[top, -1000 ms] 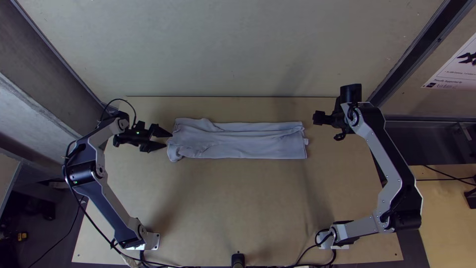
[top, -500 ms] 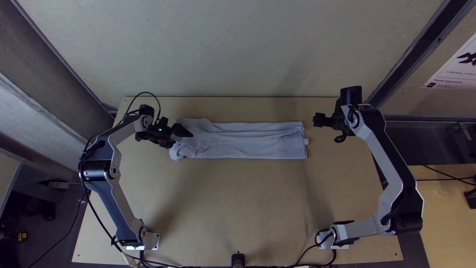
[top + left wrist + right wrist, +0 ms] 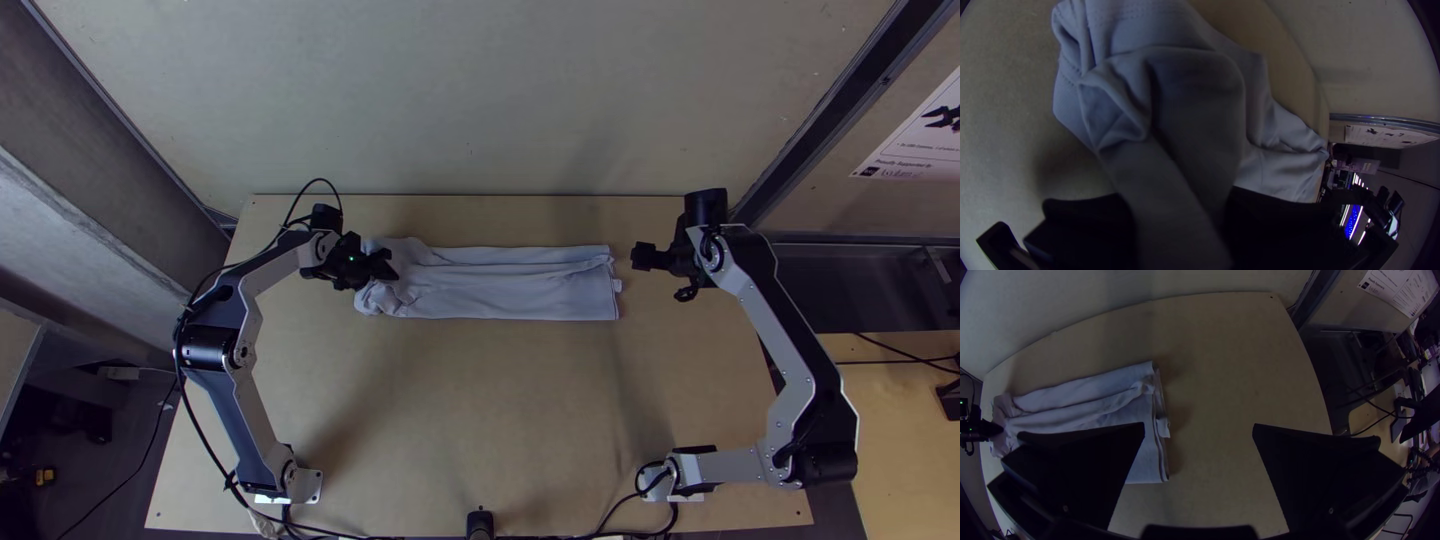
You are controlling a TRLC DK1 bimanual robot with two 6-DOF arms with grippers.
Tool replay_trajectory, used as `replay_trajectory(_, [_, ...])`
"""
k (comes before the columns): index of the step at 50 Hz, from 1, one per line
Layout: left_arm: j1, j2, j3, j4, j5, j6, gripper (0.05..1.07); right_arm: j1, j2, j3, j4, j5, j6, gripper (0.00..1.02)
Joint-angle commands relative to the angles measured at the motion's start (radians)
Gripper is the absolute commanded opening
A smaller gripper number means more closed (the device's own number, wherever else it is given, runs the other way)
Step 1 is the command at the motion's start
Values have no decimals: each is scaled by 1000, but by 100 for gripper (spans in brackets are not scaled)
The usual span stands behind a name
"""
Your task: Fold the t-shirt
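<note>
The light grey-blue t-shirt [image 3: 510,285] lies folded into a long strip across the table, layered at its right end and rumpled at its left. At that left end, my left gripper [image 3: 388,267] is shut on the cloth. The left wrist view has a bunched part of the t-shirt [image 3: 1185,105] rising between the fingers of my left gripper [image 3: 1180,225]. My right gripper [image 3: 640,256] hovers beyond the strip's right end, touching nothing. Its fingers stand wide apart in the right wrist view, where my right gripper [image 3: 1199,435] is seen over the table, the t-shirt [image 3: 1075,410] off to one side.
Bare tabletop [image 3: 480,420] stretches between the strip and the arms' bases. A pale wall [image 3: 480,100] rises along the table's far edge. A dark post [image 3: 850,90] stands at the far right, beside a printed sheet [image 3: 915,140].
My left gripper has moved right onto the strip's left end and closed on cloth; that end has shifted slightly right. The right arm has dipped slightly toward the near edge.
</note>
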Motion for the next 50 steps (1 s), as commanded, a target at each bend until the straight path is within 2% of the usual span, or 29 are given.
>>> replay_trajectory(1, [-4,25,-64,9,-106,-19,8,7,-41,-31,8,-2,22,99])
replay_trajectory(6, [11,-30,-77,6,-183,2,8,8,-55,-45,22,-2,32,99])
replay_trajectory(12, [52,-94,-90,-12,-239,79,8,8,-66,-69,42,-4,50,99])
replay_trajectory(38, [431,-142,89,-193,-423,533,8,62,-79,-97,110,-4,113,99])
replay_trajectory(50, [517,-151,157,-216,-500,665,8,64,-75,-101,117,-4,127,99])
